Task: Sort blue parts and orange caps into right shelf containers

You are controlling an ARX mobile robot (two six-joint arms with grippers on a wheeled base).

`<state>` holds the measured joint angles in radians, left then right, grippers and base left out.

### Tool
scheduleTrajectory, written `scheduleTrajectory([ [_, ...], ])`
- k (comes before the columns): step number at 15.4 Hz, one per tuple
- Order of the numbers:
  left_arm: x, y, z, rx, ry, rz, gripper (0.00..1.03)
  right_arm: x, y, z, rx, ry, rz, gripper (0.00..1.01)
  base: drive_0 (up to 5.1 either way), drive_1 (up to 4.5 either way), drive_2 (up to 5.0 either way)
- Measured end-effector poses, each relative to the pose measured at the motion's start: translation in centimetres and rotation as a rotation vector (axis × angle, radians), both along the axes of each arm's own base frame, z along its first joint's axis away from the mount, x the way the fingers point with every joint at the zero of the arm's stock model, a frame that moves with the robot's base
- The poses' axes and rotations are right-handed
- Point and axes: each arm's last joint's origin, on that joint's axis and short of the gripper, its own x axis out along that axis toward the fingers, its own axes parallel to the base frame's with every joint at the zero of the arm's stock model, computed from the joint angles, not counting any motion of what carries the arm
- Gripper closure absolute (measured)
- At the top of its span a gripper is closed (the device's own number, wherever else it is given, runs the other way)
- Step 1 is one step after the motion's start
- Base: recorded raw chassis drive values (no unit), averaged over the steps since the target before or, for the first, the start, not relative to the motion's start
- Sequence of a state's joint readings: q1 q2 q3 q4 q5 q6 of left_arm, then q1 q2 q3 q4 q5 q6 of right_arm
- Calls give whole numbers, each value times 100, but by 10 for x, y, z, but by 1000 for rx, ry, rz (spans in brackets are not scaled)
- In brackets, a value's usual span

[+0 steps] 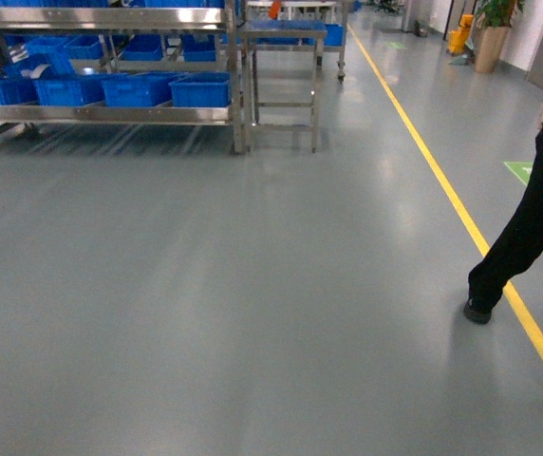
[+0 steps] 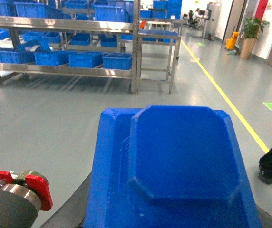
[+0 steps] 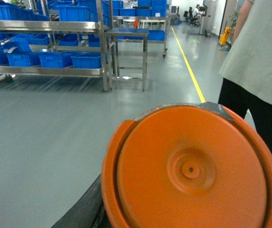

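Neither arm nor pincer shows in head view. Both wrist cams blocked up close; pincer fingers mostly hidden, each grip holding a thing.

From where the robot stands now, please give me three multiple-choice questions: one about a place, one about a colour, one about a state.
1. Where in the head view is the steel shelf with the blue bins?
A. upper left
B. lower right
C. centre bottom

2. What colour is the line on the floor?
A. red
B. yellow
C. white

3. What fills the right wrist view up close?
A. a blue part
B. bare floor only
C. an orange cap

Answers:
1 A: the shelf with its bins stands upper left.
2 B: the line is yellow.
3 C: the round orange cap fills it, while the blue part fills the left wrist view.
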<state>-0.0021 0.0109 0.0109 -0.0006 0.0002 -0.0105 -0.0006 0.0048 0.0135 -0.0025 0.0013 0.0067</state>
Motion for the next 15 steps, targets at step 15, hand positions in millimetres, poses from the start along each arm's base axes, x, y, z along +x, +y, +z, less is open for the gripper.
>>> scheduleTrajectory([
  [15, 0, 0, -1, 0, 8, 2, 61, 0, 0, 0, 0, 5, 2, 57, -32, 402, -465],
])
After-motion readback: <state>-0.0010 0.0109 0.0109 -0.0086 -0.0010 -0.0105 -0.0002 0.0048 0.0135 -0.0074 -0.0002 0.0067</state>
